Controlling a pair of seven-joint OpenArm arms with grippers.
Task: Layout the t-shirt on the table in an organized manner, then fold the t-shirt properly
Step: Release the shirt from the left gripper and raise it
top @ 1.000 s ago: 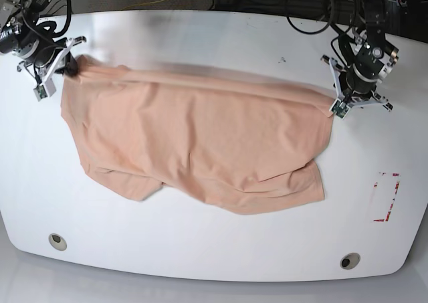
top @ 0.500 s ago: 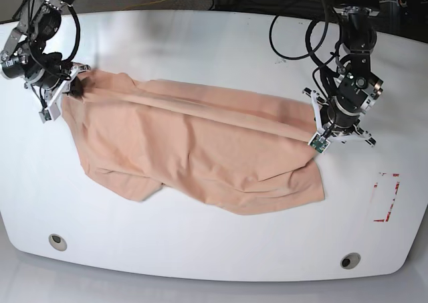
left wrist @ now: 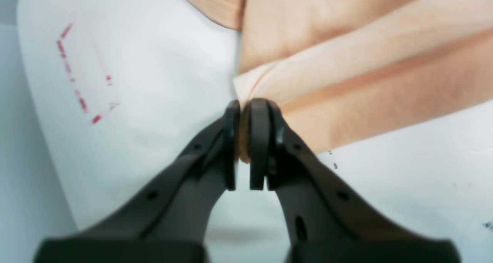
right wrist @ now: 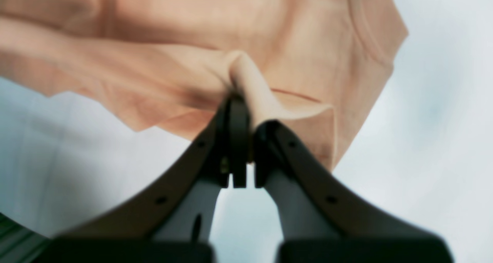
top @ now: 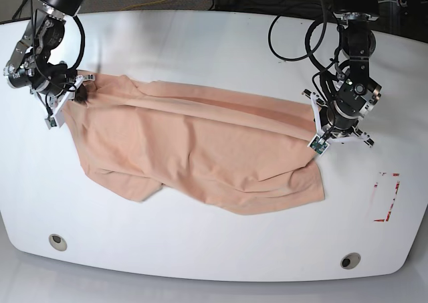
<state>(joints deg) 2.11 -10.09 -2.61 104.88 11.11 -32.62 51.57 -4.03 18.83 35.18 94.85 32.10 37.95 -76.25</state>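
The peach-pink t-shirt [top: 200, 149] lies spread across the white table [top: 221, 249], wrinkled, its far edge folded over in a long ridge; no emoji print shows. My left gripper [top: 318, 121] is shut on the shirt's right far corner; the left wrist view shows its gripper [left wrist: 244, 113] pinching a fold of the t-shirt [left wrist: 346, 74] well above the table [left wrist: 154, 62]. My right gripper [top: 81, 92] is shut on the shirt's left far corner; the right wrist view shows its gripper [right wrist: 246, 113] clamping a bunched fold of the t-shirt [right wrist: 173, 62] over the table [right wrist: 423, 139].
A red rectangle outline mark [top: 386, 196] lies at the right of the table and also shows in the left wrist view [left wrist: 83, 74]. Two round grommet holes [top: 57, 241] [top: 349, 261] sit near the front edge. Cables hang behind the far edge.
Both grippers moved toward the front of the table with the shirt's far corners, drawing the far edge over the shirt. The left gripper shifted inward; the right one moved slightly inward.
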